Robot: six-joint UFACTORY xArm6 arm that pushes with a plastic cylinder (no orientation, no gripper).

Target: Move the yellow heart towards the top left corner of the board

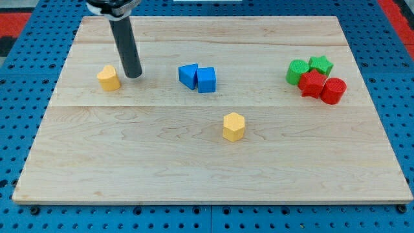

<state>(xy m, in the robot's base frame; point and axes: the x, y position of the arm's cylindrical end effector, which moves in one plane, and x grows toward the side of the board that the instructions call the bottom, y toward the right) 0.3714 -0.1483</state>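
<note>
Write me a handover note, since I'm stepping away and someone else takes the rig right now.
My tip is down on the board, just to the view's right of the yellow heart, close beside it; contact can't be told.
The heart sits in the board's left part, below the top left corner.
Done: tip is at the heart.
Left: get the tip to the heart's lower right, then push it up and left.

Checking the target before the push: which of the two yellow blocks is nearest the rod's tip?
The yellow heart, just left of my tip. The yellow hexagon sits far off, near the board's middle.
</note>
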